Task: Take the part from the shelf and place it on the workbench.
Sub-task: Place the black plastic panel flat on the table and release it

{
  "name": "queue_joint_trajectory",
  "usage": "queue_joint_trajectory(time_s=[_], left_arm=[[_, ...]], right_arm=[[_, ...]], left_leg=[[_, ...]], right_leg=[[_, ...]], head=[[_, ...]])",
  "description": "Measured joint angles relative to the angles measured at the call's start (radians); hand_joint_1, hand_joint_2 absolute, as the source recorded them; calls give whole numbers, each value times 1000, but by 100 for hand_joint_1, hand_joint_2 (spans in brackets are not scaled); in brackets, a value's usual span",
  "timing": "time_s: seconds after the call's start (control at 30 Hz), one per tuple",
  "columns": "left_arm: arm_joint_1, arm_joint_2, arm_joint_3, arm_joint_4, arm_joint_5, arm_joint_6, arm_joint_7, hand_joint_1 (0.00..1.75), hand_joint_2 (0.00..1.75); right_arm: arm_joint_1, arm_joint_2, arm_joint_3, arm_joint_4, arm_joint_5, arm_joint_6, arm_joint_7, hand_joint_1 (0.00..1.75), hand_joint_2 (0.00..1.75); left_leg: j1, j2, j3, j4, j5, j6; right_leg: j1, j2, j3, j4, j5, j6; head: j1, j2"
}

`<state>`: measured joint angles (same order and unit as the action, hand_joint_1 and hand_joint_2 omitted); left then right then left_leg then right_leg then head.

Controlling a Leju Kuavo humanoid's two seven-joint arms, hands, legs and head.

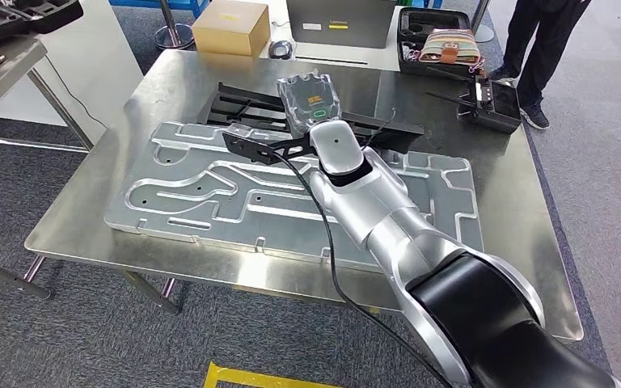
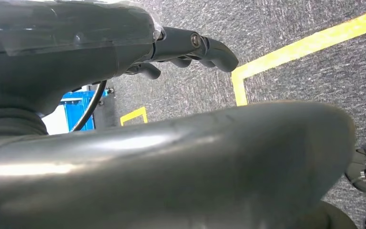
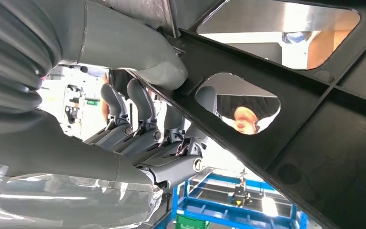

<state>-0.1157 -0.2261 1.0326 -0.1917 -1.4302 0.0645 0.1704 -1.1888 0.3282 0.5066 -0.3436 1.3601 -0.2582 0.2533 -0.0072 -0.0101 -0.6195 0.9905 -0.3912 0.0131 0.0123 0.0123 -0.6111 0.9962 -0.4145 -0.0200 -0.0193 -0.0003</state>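
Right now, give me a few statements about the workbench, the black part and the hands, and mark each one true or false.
1. The right hand grips the black part over the workbench. True; in the right wrist view its fingers and thumb close on a bar of the part.
2. The large aluminium plate hangs over the table edge. False; it lies flat on the workbench.
3. A cardboard box sits at the far end of the table. True.
4. The left hand holds a second part. False; it hangs over the carpet with nothing in it, fingers curled.
5. A person stands near the far right corner. True.
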Motion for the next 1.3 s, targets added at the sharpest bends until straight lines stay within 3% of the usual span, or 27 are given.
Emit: queue_joint_trajectory(time_s=[0.33, 0.5, 0.67, 1.0, 1.13, 1.2, 1.3], left_arm=[[-15, -1, -4, 0, -3, -1, -5, 0, 0], [-15, -1, -26, 0, -9, 16, -71, 0, 0], [-13, -1, -74, 0, -12, 55, -209, 0, 0], [-5, -1, -78, 0, -6, 24, -239, 0, 0], [-5, -1, -78, 0, -6, 23, -239, 0, 175], [-5, -1, -78, 0, -6, 22, -238, 0, 175], [-4, -1, -75, 0, -1, 27, -227, 0, 44]], right_arm=[[-2, 3, 0, 2, 3, 2, 27, 175, 175], [-2, -11, 0, 7, 13, 15, 41, 175, 175], [-2, -27, -2, 10, 22, 17, 32, 175, 175], [-1, -29, -3, 12, 37, 23, 19, 175, 175], [-1, -29, -3, 13, 37, 23, 18, 0, 175], [-1, -28, -3, 13, 39, 23, 17, 0, 175], [-1, -26, -4, 13, 43, 23, 13, 0, 175]], left_leg=[[0, 0, 0, 0, 0, 0], [0, 0, 0, 0, 0, 0], [0, 0, 0, 0, 0, 0], [0, 0, 0, 0, 0, 0], [0, 0, 0, 0, 0, 0], [0, 0, 0, 0, 0, 0], [0, 0, 0, 0, 0, 0]], right_leg=[[0, 0, 0, 0, 0, 0], [0, 0, 0, 0, 0, 0], [0, 0, 0, 0, 0, 0], [0, 0, 0, 0, 0, 0], [0, 0, 0, 0, 0, 0], [0, 0, 0, 0, 0, 0], [0, 0, 0, 0, 0, 0]], head=[[0, 0], [0, 0], [0, 0], [0, 0], [0, 0], [0, 0], [0, 0]])
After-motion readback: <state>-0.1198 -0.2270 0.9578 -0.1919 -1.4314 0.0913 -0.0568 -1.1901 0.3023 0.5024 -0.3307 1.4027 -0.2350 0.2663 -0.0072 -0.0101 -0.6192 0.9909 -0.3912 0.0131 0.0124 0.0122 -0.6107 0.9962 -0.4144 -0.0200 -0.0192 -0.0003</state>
